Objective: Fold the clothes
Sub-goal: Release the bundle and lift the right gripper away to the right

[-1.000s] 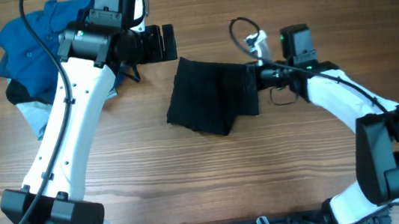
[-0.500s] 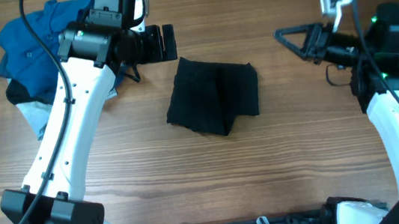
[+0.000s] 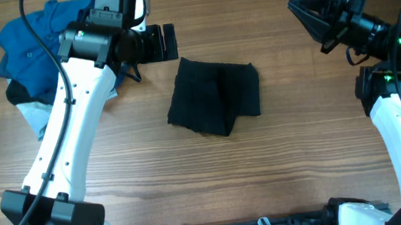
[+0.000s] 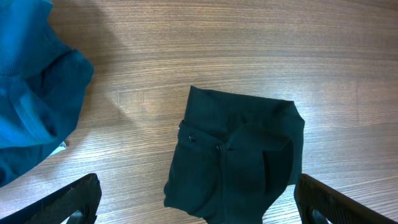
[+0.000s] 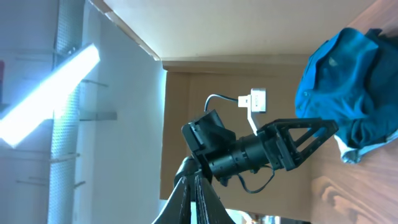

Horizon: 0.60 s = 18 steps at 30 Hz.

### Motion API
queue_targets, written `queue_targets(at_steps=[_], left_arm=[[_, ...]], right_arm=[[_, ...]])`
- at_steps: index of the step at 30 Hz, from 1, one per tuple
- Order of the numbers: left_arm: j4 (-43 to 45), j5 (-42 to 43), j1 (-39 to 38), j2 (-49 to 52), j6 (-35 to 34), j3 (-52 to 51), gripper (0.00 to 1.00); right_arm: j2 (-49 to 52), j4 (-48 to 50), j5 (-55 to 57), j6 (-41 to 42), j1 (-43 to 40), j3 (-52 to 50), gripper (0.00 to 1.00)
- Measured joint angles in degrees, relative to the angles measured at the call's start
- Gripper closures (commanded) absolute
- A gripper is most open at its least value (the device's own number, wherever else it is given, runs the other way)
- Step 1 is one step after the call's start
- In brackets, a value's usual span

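The clothes, a black shirt (image 3: 213,94), lie folded into a compact bundle on the wooden table's middle. In the left wrist view the shirt (image 4: 239,155) shows tiny pale buttons. My left gripper (image 3: 167,43) hovers just beyond the bundle's far left corner. Seen from the wrist, the left gripper (image 4: 198,180) is open wide over the shirt, with one finger (image 4: 71,200) at each lower corner of the picture. My right gripper (image 3: 295,3) is lifted at the far right, well away from the shirt. Its fingertips (image 5: 194,193) are shut on nothing and point toward the left arm.
A bright blue shirt (image 3: 33,37) lies bunched at the far left, with a pale grey-blue garment (image 3: 32,113) beneath it. Both sit behind the left arm (image 3: 67,135). Blue cloth (image 4: 31,93) fills the left side of the left wrist view.
My right gripper has drawn back from the shirt's right edge, up and toward the far right. The shirt stays folded and the left arm has not moved.
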Motion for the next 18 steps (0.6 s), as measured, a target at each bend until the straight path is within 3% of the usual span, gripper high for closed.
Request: queue_targets(at_steps=[8,9,10,11,12,14,16,18], left_arm=[[0.4,0.0,0.0,0.0,0.0,0.0,0.00],[0.4,0.0,0.0,0.0,0.0,0.0,0.00],[0.4,0.0,0.0,0.0,0.0,0.0,0.00],[0.4,0.0,0.0,0.0,0.0,0.0,0.00],[0.4,0.0,0.0,0.0,0.0,0.0,0.00],[0.4,0.0,0.0,0.0,0.0,0.0,0.00],[0.4,0.0,0.0,0.0,0.0,0.0,0.00],[0.4,0.0,0.0,0.0,0.0,0.0,0.00]], right_arm=[[0.0,-0.4,0.7,1.9,0.0,0.0,0.96],[0.0,-0.4,0.8,2.0,0.0,0.0,0.78],[0.0,-0.4,0.8,2.1,0.0,0.0,0.68],[0.0,-0.4,0.8,2.2,0.0,0.0,0.69],[0.0,-0.4,0.8,2.2,0.0,0.0,0.82],[0.0,-0.4,0.8,1.6,0.0,0.0,0.89],[-0.1,-2.5,0.5,-4.9,0.0,0.0,0.92],[-0.1,-14.3,-1.4,-18.7,0.0,0.3,0.94]])
